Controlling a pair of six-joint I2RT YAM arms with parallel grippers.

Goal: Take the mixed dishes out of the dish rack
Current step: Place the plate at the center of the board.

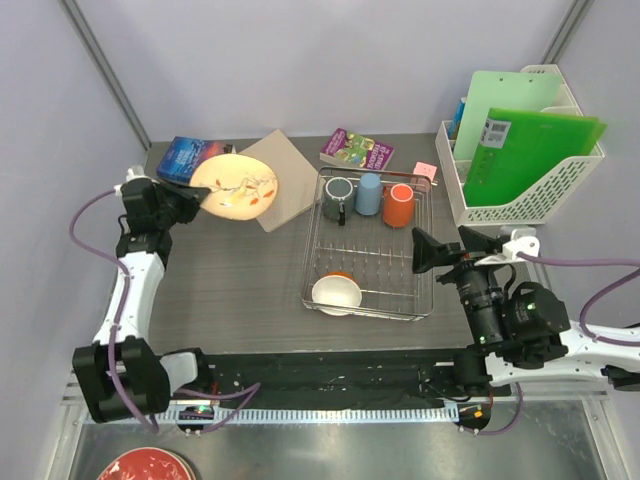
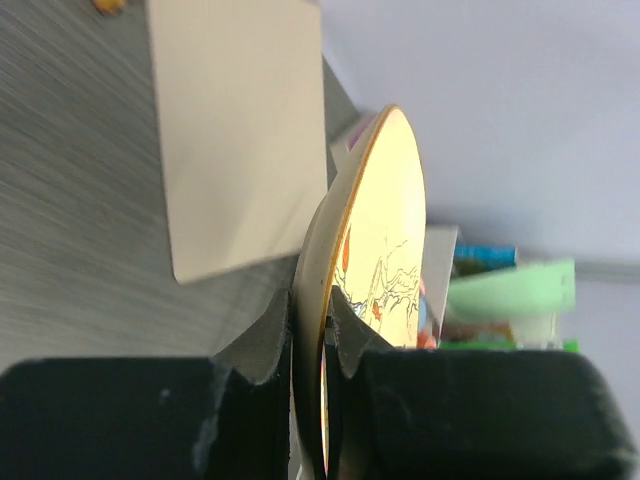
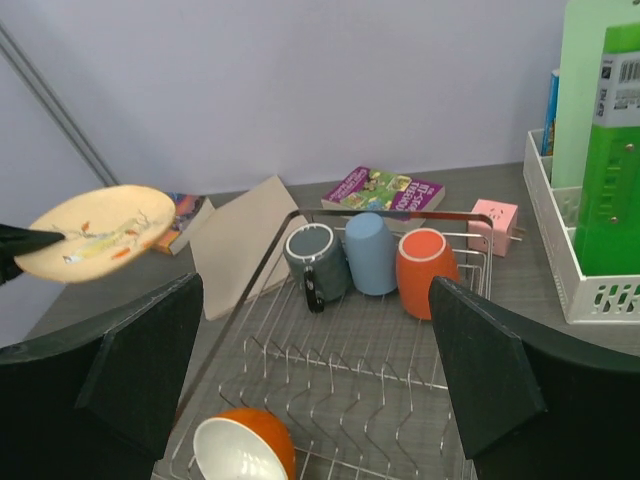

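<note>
- Plate [image 1: 235, 186]: cream w/ orange specks, thin darker rim, glossy. Left fingers [image 2: 262, 335] pinch its edge. It hangs tilted off the tabletop [image 1: 240, 280] at back-left, over a beige board [image 1: 290, 170], well apart from the dish rack [image 1: 372, 262].
- Right fingers [image 3: 140, 365] are spread wide and empty, just beside the rack's right side, pointing across it. R arm is nearer to what remains in the rack.
- Bowl [image 1: 336, 293]: white inside, orange outside, tipped on its side at the rack's near-left, down-left of the right fingers.
- Grey mug [image 1: 338, 194], light-blue cup [image 1: 369, 192] and orange cup [image 1: 399, 204] sit in a row at the far end. Axes run approx upright, mouths down; smooth ceramic look.
- Rack: thin chrome wire, low sides.
</note>
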